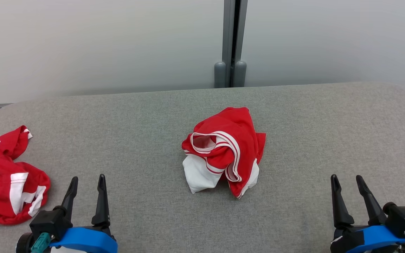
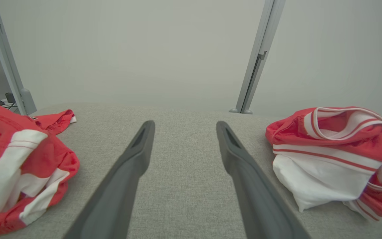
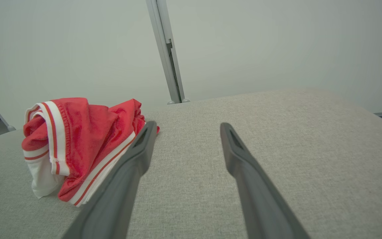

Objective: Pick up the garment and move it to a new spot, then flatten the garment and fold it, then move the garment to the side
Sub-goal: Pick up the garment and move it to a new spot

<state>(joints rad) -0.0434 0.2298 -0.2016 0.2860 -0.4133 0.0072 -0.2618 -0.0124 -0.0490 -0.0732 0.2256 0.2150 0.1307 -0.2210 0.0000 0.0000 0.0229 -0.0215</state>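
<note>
Two pincers wide, empty: left gripper (image 1: 87,178), right gripper (image 1: 346,177) | garment (image 1: 223,147) bunched mid table (image 1: 311,140), my 12 o'clock, apart from both | step: pick-up not begun | next I need a reach, pinching a raised fold

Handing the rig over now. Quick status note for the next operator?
Grippers: left gripper and right gripper, both with jaws open and empty, at the near edge of the table.
Things: garment is a crumpled red-and-white heap mid-table, between the grippers and touching neither. The second garment lies crumpled at the left edge, beside the left gripper.
Done: nothing visible.
Left: pick up, relocate, flatten, fold, move aside.
</note>
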